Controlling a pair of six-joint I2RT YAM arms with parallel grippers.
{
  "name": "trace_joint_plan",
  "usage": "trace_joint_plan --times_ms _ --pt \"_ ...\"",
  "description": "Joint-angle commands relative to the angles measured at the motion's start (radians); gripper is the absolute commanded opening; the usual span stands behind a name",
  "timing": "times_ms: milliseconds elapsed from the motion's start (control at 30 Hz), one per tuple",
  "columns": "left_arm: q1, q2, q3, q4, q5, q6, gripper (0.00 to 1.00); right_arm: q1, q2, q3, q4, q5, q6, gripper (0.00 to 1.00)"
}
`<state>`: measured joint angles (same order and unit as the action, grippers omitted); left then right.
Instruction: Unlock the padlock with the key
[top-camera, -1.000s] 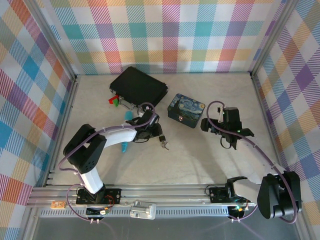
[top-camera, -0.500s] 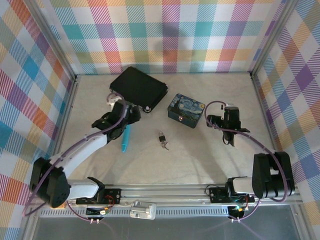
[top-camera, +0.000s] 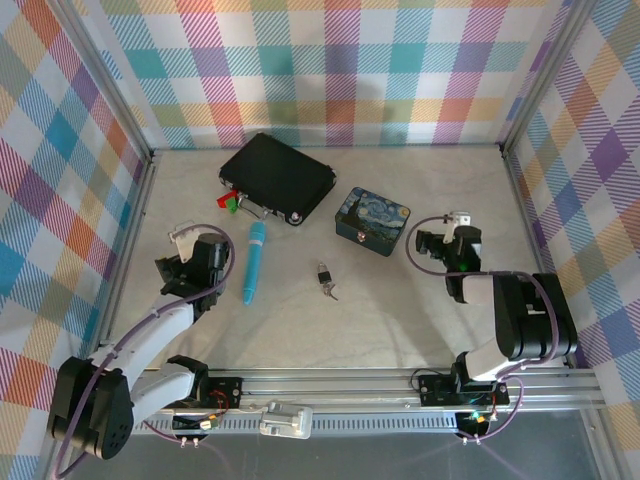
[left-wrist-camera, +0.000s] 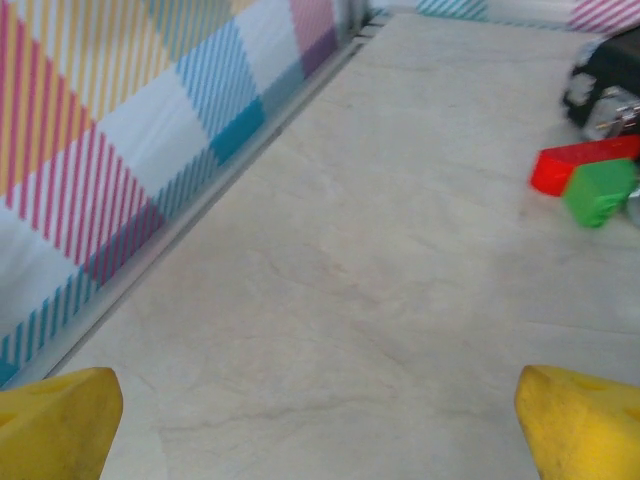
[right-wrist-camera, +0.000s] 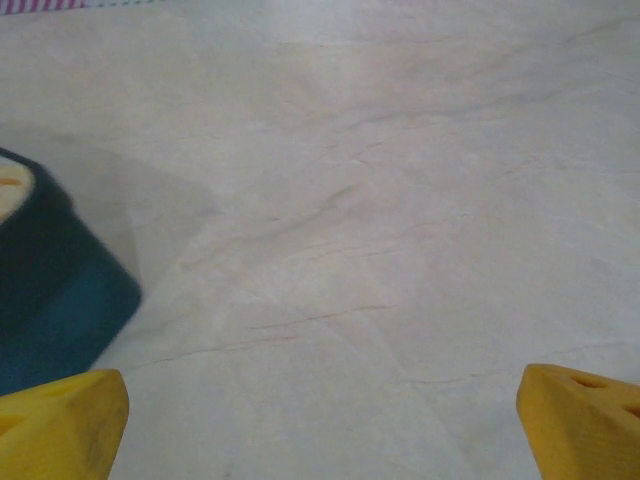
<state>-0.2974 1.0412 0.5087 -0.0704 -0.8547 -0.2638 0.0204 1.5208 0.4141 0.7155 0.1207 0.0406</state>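
Marbled table (top-camera: 400, 310) with padlock (top-camera: 323, 273), plaid walls (top-camera: 330, 70)

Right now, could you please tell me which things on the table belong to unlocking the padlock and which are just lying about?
For the job:
padlock
key

Lying about:
black case
starry tin
blue stick
red block
green block
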Motion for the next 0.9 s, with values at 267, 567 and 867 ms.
trace_joint_plan --times_ms 267,567,867 --pt "0.118 0.147 -0.234 0.722 0.223 0.245 1.0 -0.01 0.01 -0.017 0.134 -0.044 0.002 0.99" --pt "0.171 0.391 -0.203 1.006 0.514 0.264 1.0 -0.008 0.012 -0.015 0.133 -0.047 -0.003 0.99" --pt "0.174 0.534 -0.144 1.016 0.532 0.278 1.0 -0.009 0.012 -0.009 0.122 -0.066 -0.01 0.99"
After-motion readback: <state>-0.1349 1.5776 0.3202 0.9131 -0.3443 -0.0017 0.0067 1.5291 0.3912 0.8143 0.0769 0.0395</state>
